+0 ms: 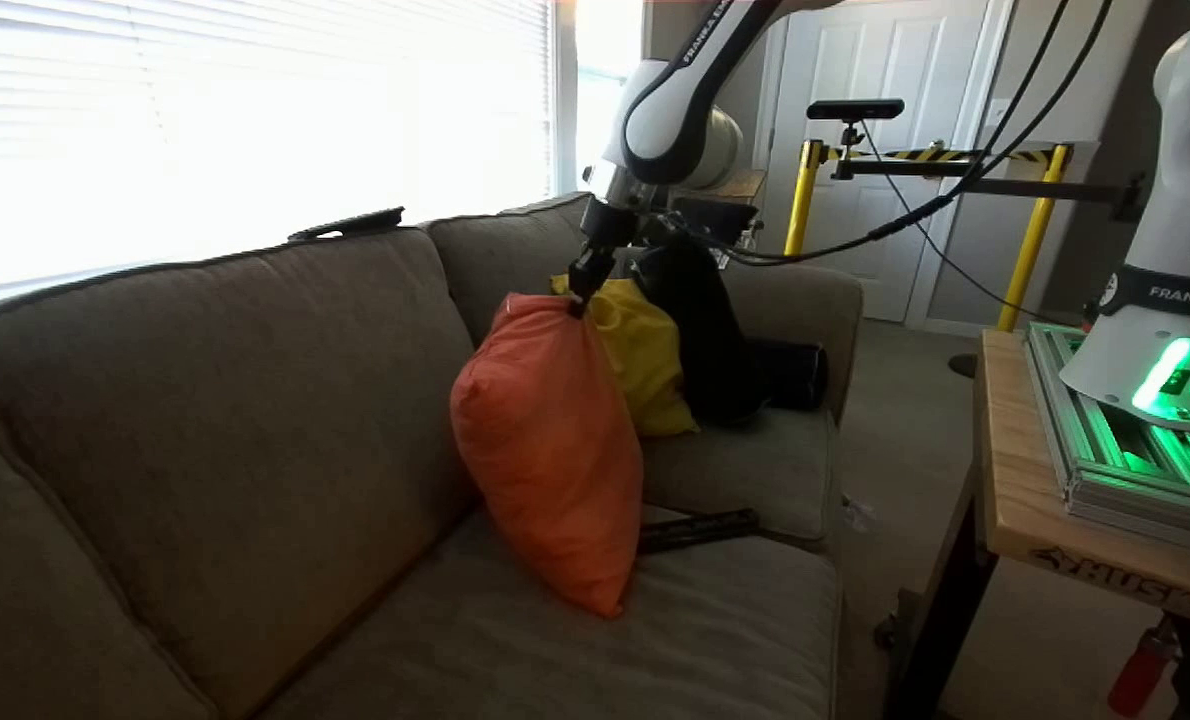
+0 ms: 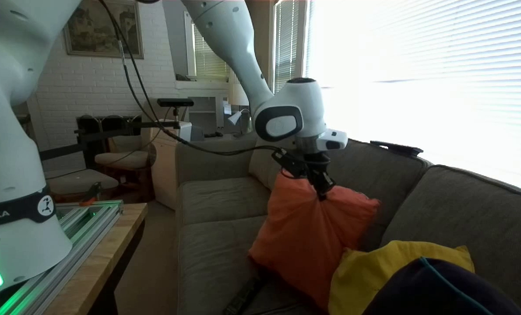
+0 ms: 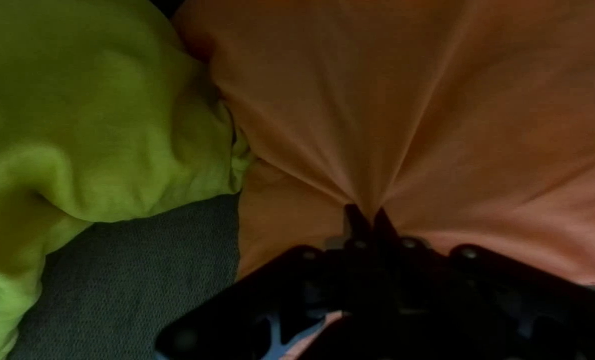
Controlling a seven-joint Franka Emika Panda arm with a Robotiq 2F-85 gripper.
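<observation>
Up close: gripper shut on a fold of the orange pillow, high on its upper edge. Cloth bunches at the fingertips, creases fanning outward. Pinching loose cover probably suits narrow fingers better than taking the full bulk. The orange pillow stands on end, lower corner down at the seat of the couch; cannot tell whether seat or grip bears the weight.

Just beside, touching: yellow pillow, slumped, seemingly propped between the orange pillow and a dark bundle. Black bar on the seat, one end hidden by the orange pillow. Flat black thing along the couch top.

Bench carries the arm's base alongside, likely so the arm reaches across the seat.

Views differ. Wrist view alone gives both fingertips sunk in cloth, but not the orange pillow's foot; an exterior view has that, with a door beyond. The bundle's teal edge and, farthest, a framed picture on white brick appear in an exterior view only.
</observation>
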